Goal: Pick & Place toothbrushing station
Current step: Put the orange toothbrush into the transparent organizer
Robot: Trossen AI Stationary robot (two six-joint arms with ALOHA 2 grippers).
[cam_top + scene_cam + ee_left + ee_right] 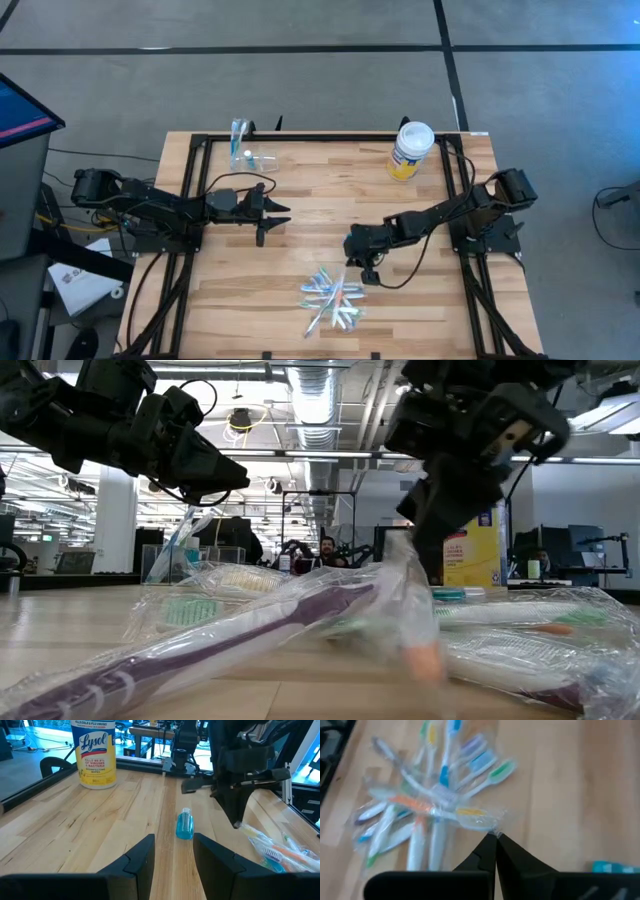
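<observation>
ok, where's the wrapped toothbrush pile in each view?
High view: toothbrush pile near the table's front edge, just below the right tool.
Low view: fills the foreground, right up against the camera.
Left wrist view: only its edge, at the right side.
Right wrist view: spread beyond the shut fingers, which pinch a wrapper corner.
Shared landmark: the yellow-label jar, also in the low and left wrist views.

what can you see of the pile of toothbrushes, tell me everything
The toothbrushes lie in a loose fan on the wooden table, near its front edge. Each is slim, white-handled with blue, green, orange or purple accents, and sealed in a clear crinkly wrapper. They overlap and cross one another. The right gripper is shut, pinching the wrapper tip of one at the pile's edge.
</observation>
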